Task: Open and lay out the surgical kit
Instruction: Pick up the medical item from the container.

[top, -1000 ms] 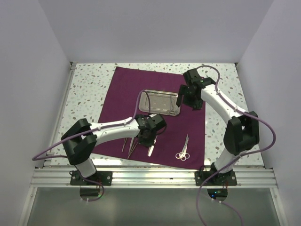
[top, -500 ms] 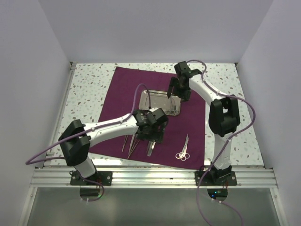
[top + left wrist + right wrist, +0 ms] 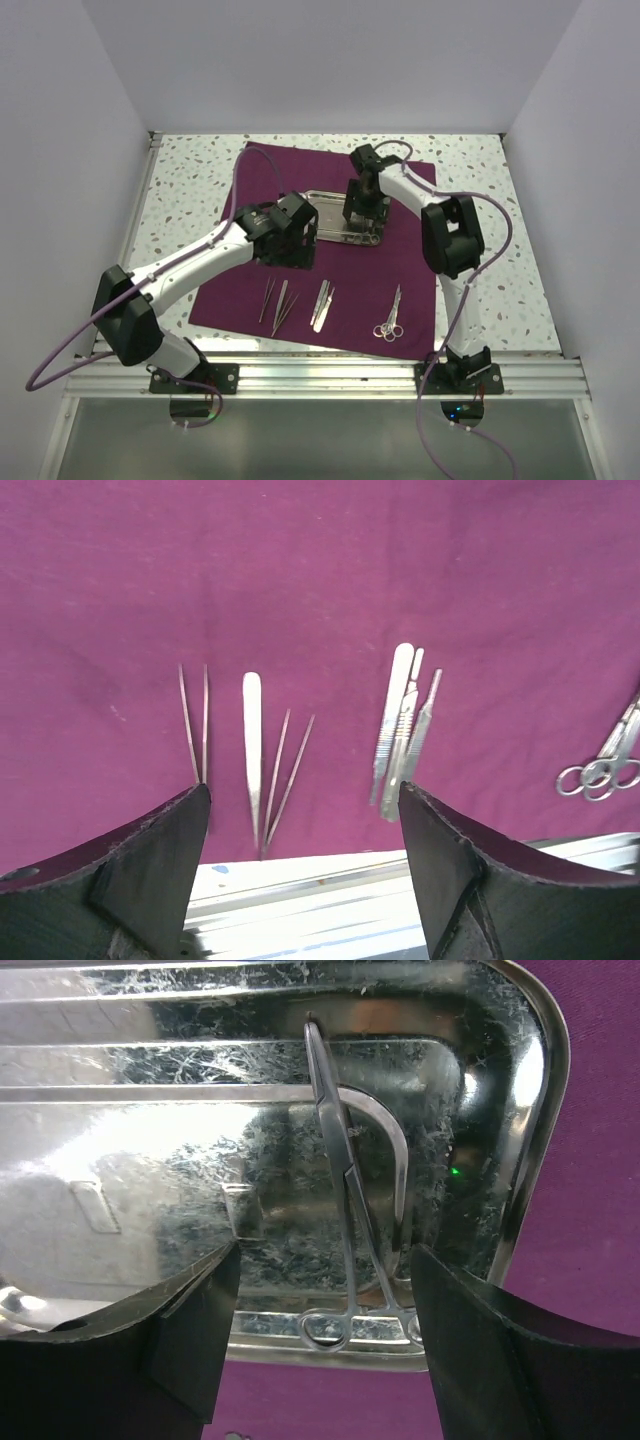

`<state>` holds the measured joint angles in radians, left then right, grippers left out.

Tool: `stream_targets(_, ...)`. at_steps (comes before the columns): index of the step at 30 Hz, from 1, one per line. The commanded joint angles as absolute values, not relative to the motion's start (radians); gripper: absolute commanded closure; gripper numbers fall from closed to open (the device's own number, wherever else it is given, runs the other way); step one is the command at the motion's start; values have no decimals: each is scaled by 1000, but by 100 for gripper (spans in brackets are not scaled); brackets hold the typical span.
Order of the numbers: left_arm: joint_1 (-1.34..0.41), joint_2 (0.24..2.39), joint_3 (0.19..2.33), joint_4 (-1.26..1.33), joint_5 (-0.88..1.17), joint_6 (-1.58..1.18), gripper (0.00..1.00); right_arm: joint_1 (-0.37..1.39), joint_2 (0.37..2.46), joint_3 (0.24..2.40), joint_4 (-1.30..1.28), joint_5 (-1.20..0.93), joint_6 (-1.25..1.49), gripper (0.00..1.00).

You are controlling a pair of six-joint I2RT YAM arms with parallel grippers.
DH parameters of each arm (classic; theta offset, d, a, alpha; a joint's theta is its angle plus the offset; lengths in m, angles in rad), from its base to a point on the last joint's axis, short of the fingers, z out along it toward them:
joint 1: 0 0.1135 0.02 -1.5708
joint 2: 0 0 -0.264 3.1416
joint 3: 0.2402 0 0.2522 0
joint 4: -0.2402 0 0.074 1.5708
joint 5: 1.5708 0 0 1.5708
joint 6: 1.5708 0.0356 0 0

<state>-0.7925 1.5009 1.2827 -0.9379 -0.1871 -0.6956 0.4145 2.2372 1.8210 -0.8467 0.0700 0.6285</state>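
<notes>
Black-fingered right gripper [image 3: 322,1260] stood wide and empty astride the forceps [image 3: 345,1185] in the steel tray [image 3: 535,1110] on the maroon cloth [image 3: 250,190]; a skewed pinch could skid them across slick metal. Left gripper [image 3: 305,800] hung wide, empty, above laid-out tweezers [image 3: 195,720].

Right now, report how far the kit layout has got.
Done: the cloth is spread flat, with tweezers, flat handles and scissors laid in a row along its near edge. In hand: the open right gripper hovers over the tray, above the forceps lying in it; the open left gripper holds nothing. Left: the forceps likely join the row.
</notes>
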Motion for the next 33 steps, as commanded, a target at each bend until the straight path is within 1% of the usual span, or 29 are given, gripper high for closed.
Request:
stream_targets(1,-778,1470,1272,-953,-193,-631,21,425,2267,1865,-867,124,641,29)
stream_targets(2,-775,1465,1272,-951,-196,-626,21,425,2273,1862,-867,130,653,30)
stream_targets(4,-759,1459,1272,-953,-204,-608,22,425,2290,1859,-865,143,663,37)
stream_targets(5,-752,1450,1270,-953,-207,-601,22,423,2311,1867,-879,155,676,43)
stream_targets(7,-720,1437,1258,-950,-207,-581,22,425,2339,1876,-887,158,681,46)
stream_targets(8,-709,1424,1250,-942,-201,-577,22,425,2374,1900,-915,163,687,54)
stream_targets(10,-677,1407,1233,-936,-192,-560,23,431,2401,1917,-940,166,689,62)
stream_targets(11,-667,1402,1229,-931,-189,-555,23,433,2416,1916,-948,166,692,73)
stream_targets(12,-651,1398,1224,-930,-189,-551,23,439,2419,1911,-946,167,693,79)
stream_targets(13,-643,1390,1215,-928,-189,-542,24,442,2424,1907,-950,166,698,83)
stream_targets(14,-637,1385,1209,-924,-187,-537,24,445,2433,1902,-951,167,703,90)
stream_targets(17,-609,1374,1183,-908,-173,-523,24,457,2453,1905,-968,166,703,100)
stream_targets(22,-586,1374,1154,-882,-155,-506,29,462,2442,1937,-980,153,689,100)
stream_targets(25,-583,1387,1160,-868,-144,-499,30,462,2413,2008,-1005,152,672,100)
stream_targets(29,-581,1405,1184,-862,-137,-491,33,462,2384,2170,-1061,135,666,100)
stream_targets(33,-581,1416,1207,-859,-135,-483,35,462,2332,2224,-1081,123,672,100)
